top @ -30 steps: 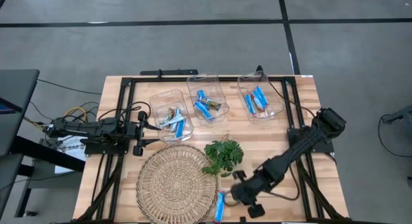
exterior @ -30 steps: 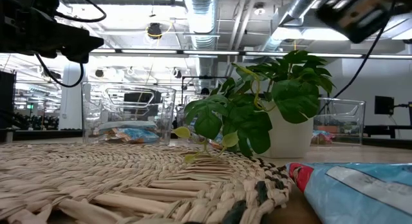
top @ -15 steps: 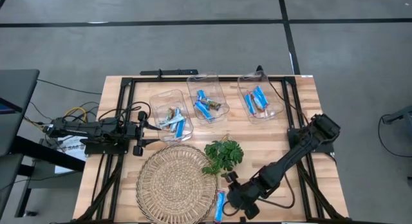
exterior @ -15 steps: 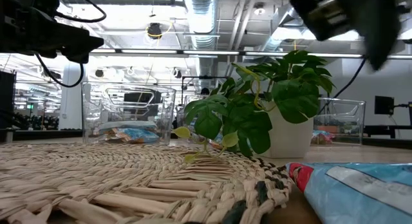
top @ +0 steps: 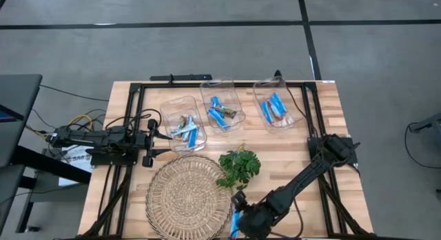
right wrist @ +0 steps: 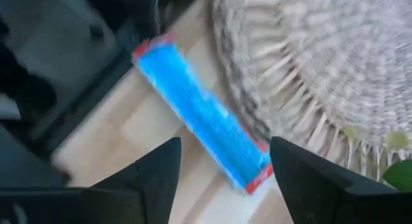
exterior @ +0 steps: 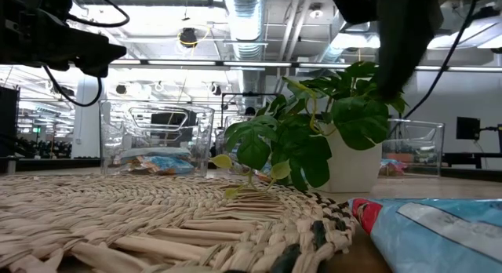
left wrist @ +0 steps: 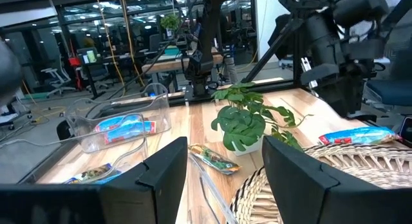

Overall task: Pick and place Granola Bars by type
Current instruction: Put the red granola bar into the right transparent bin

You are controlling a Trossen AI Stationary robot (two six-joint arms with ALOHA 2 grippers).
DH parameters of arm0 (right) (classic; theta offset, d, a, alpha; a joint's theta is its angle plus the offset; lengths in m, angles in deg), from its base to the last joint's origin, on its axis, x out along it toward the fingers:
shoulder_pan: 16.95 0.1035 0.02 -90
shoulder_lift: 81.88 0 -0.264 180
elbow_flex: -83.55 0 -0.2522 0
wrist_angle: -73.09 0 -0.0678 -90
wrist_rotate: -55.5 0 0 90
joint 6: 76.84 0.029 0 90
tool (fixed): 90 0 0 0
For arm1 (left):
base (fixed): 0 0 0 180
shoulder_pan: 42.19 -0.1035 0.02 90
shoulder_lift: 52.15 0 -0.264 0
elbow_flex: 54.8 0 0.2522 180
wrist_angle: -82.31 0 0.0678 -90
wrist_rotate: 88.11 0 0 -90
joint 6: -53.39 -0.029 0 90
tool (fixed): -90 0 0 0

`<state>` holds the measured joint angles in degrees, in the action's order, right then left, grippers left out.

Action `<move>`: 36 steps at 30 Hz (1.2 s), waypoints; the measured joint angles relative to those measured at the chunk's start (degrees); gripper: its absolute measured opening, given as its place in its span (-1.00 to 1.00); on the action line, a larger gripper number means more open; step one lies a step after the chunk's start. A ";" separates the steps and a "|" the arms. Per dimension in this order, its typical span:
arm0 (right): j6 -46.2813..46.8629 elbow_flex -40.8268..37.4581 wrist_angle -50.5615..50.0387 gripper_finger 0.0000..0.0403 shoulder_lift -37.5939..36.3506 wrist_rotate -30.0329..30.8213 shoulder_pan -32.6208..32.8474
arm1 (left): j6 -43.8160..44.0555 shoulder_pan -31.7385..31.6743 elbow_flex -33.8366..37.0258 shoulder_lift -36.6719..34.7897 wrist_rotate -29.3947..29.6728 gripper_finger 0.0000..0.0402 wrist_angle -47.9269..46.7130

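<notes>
One blue granola bar with red ends [right wrist: 203, 114] lies flat on the wood at the table's near edge, right beside the woven mat [top: 189, 195]; it also fills the low view's corner [exterior: 439, 226]. My right gripper [right wrist: 222, 179] hangs open above it, one finger on either side, touching nothing [top: 242, 214]. More granola bars, blue and tan, lie in three clear tubs [top: 185, 123] [top: 222, 105] [top: 275, 105] along the far side. My left gripper [top: 157, 140] waits open at the table's left, level, pointing right [left wrist: 225, 179].
A small potted green plant [top: 240, 166] stands between the mat and the tubs, just beyond my right gripper. A black frame [top: 138, 88] runs round the table's edges. Bare wood [top: 296, 150] lies to the plant's right.
My right gripper has travelled toward the table's near edge and to the left, dropping toward the blue bar beside the mat; its arm has stretched out along the right side. The bar has stayed where it was.
</notes>
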<state>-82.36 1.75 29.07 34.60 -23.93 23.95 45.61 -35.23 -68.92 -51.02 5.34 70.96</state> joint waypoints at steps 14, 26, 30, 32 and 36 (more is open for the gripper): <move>-11.05 9.55 -6.76 0.01 7.77 1.69 0.88 | -0.39 0.00 0.00 0.00 0.02 -0.02 0.02; -15.83 10.43 -5.13 -0.05 11.90 4.94 1.09 | 0.26 0.01 0.00 0.00 0.00 -0.02 0.00; -16.47 10.58 -4.92 -0.15 12.10 4.61 1.07 | -0.39 0.00 0.00 0.00 -0.01 -0.02 0.00; -16.47 10.58 -5.00 -0.25 12.20 4.54 1.05 | -0.27 0.00 0.00 0.00 -0.01 -0.02 0.00; -16.36 10.58 -4.97 -0.50 12.20 4.57 1.05 | 0.16 0.00 0.00 0.00 -0.03 -0.02 0.00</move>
<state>-98.72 12.34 24.10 46.80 -19.37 25.00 45.77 -35.23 -68.92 -51.02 5.31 70.96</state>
